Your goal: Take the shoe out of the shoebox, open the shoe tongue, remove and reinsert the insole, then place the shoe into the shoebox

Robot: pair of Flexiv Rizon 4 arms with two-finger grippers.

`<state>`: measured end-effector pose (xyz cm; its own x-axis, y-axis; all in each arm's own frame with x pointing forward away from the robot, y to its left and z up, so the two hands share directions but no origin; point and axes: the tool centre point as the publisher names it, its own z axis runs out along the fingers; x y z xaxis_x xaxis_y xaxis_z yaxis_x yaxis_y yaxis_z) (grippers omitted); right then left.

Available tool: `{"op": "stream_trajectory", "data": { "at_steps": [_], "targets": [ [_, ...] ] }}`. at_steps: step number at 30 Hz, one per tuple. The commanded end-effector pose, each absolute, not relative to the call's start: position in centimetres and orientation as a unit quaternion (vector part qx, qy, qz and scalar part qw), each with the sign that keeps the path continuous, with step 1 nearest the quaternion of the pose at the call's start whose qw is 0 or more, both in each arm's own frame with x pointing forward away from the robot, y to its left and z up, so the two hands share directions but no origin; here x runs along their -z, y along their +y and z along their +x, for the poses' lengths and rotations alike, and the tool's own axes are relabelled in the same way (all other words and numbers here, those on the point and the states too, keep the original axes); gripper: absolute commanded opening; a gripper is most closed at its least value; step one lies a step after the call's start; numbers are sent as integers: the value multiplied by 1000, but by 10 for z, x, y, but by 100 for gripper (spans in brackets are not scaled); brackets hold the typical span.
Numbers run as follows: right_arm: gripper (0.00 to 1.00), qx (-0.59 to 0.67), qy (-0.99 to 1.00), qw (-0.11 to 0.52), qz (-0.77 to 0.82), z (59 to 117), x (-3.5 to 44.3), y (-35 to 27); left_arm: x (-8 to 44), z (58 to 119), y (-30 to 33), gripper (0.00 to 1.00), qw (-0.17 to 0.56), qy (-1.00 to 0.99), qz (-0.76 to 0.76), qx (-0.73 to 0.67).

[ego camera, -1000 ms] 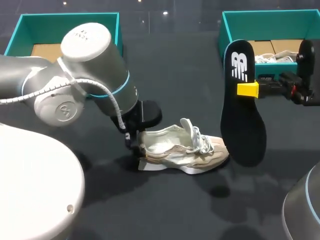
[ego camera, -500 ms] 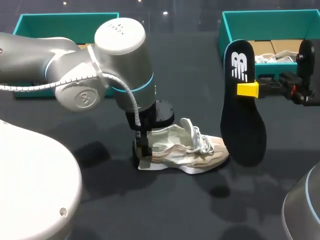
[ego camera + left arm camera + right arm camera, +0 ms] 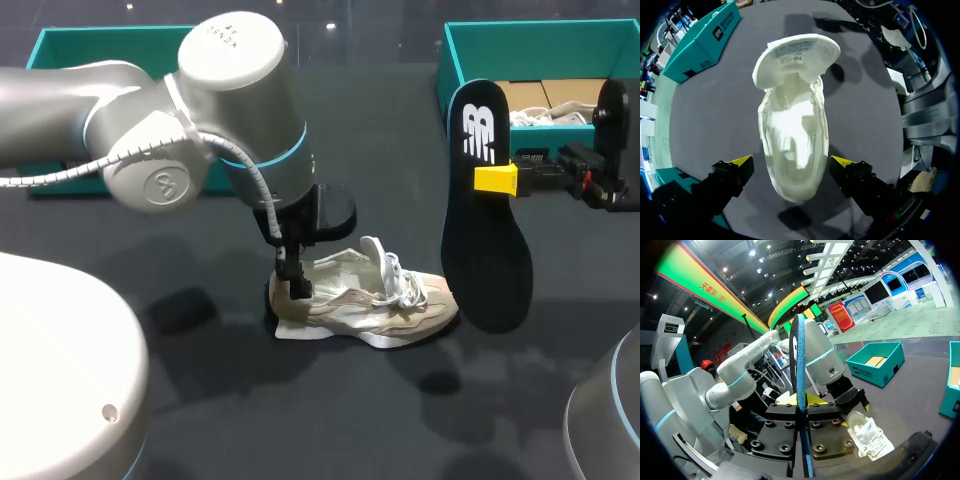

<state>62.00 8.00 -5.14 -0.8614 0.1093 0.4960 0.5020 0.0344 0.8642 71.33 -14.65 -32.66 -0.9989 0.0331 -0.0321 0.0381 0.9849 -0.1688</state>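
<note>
A cream shoe (image 3: 360,300) lies on its sole on the dark table, toe pointing right, its tongue (image 3: 795,60) folded forward and the opening bare inside. My left gripper (image 3: 293,285) hangs over the heel. In the left wrist view the left gripper (image 3: 791,162) is open, one yellow tip on each side of the heel (image 3: 795,185). My right gripper (image 3: 497,180) is shut on a black insole (image 3: 485,250), held upright in the air to the right of the shoe. In the right wrist view the insole (image 3: 801,390) shows edge-on between the shut fingers.
A teal shoebox (image 3: 60,60) stands at the back left. A second teal shoebox (image 3: 530,45) at the back right holds another pale shoe (image 3: 545,115). My left arm's big elbow (image 3: 230,90) rises above the table's middle.
My left arm has swung right and its gripper has moved from beside the heel to straddling it. The right arm and the insole have kept still.
</note>
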Motion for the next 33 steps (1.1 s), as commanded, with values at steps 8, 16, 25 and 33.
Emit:
{"op": "stream_trajectory", "data": {
  "at_steps": [8, 16, 25, 33],
  "targets": [
    [0, 660, -704, 148, -219, 618, 52, 80, 329, 749, -167, 100, 10, 996, 16, 87],
    [0, 660, -704, 148, -219, 618, 52, 80, 352, 752, -187, 100, 1, 995, 20, 94],
    [0, 660, -704, 148, -219, 618, 52, 80, 370, 751, -196, 100, 13, 997, -5, 77],
    [0, 660, -704, 148, -219, 618, 52, 80, 386, 753, -197, 93, 1, 997, -20, 73]
  ]
}}
